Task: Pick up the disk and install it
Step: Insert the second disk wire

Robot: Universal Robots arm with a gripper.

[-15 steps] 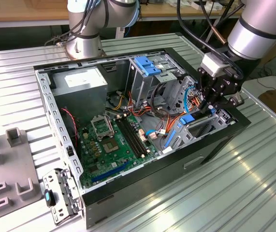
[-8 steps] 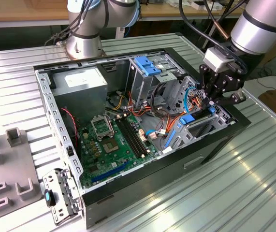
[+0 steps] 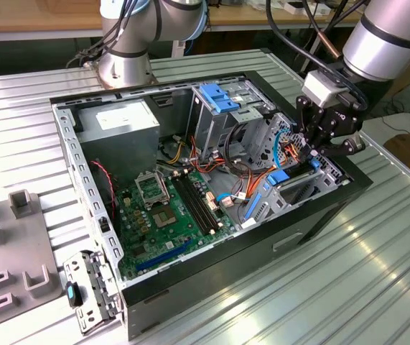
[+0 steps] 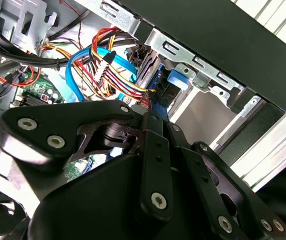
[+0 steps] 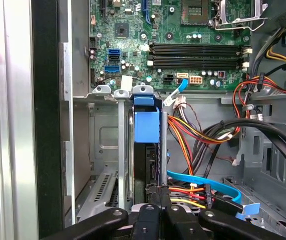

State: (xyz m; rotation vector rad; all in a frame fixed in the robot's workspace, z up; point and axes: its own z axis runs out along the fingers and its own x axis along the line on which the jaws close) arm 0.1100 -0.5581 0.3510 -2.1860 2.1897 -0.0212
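Note:
The disk stands on edge in a slot of the metal drive cage inside the open computer case, its dark body topped by a blue plastic rail. In the second wrist view the blue rail shows just beyond the fingertips. My gripper hangs over the cage at the exterior view's right. Its fingers are drawn together, and their tips sit at the disk's near end. Whether they touch it is hidden.
Bundles of red, yellow, orange and blue cables crowd beside the cage. The motherboard lies on the case floor, with a grey power-supply box and a blue latch plate behind. Grey fixtures stand at the exterior view's left.

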